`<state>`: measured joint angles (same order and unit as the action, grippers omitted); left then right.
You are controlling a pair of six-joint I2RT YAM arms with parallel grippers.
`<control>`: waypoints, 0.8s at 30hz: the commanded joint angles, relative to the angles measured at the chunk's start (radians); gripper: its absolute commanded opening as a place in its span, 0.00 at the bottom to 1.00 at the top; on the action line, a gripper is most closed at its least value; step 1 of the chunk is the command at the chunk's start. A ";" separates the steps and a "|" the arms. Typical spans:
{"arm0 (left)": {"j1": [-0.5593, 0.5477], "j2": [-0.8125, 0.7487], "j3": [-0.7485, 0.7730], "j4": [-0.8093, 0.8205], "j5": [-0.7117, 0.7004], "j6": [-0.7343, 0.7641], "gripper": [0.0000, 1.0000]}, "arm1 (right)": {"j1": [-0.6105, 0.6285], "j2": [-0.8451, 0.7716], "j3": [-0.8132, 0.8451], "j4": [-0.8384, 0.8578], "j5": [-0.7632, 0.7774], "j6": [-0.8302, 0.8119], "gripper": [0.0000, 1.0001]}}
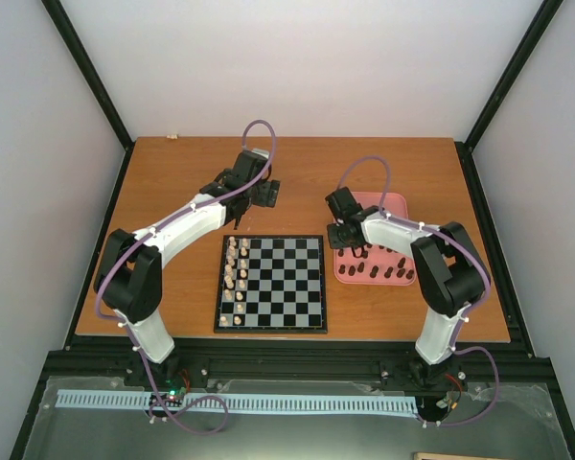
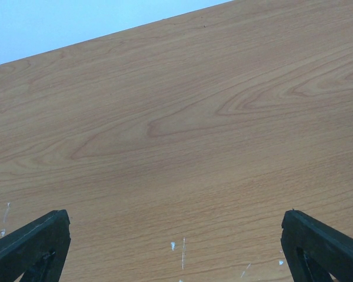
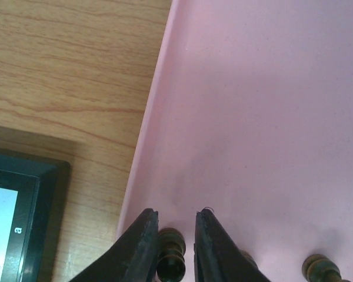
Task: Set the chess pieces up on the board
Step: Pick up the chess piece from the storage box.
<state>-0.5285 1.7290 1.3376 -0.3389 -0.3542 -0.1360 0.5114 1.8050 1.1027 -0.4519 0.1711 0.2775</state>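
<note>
Soft, even light from above fills the overhead view: the table (image 1: 172, 182) is bright, its shadows are faint, and the pale walls (image 1: 316, 67) look a little washed out. Close up on the left, the wood grain is sharp. On the right, a grey shadow lies across the pink tray (image 3: 270, 117), and the dark piece (image 3: 170, 261) at the near edge is perhaps slightly blurred.

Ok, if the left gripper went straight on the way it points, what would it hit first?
The bare wooden table: the left gripper stands open with only wood ahead; how near is unclear.
</note>
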 commanded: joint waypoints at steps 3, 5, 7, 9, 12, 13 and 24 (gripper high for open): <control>0.004 0.013 0.050 -0.006 -0.011 -0.008 1.00 | -0.011 0.022 0.026 0.018 0.007 0.006 0.15; 0.004 0.012 0.050 -0.006 -0.012 -0.008 1.00 | -0.011 0.028 0.031 0.014 0.010 0.006 0.12; 0.004 0.014 0.049 -0.006 -0.014 -0.008 1.00 | -0.014 0.029 0.031 0.012 0.009 0.006 0.10; 0.004 0.017 0.052 -0.008 -0.013 -0.008 1.00 | -0.013 0.028 0.029 0.012 0.011 0.008 0.08; 0.004 0.018 0.053 -0.007 -0.012 -0.008 1.00 | -0.014 0.014 0.029 0.016 0.016 0.008 0.06; 0.004 0.019 0.054 -0.007 -0.012 -0.010 1.00 | -0.013 0.006 0.030 0.018 0.019 0.008 0.06; 0.005 0.014 0.051 -0.008 -0.013 -0.010 1.00 | -0.013 -0.049 0.051 -0.020 0.015 0.014 0.20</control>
<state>-0.5285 1.7332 1.3495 -0.3401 -0.3561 -0.1360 0.5041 1.7878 1.1393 -0.4587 0.1867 0.2829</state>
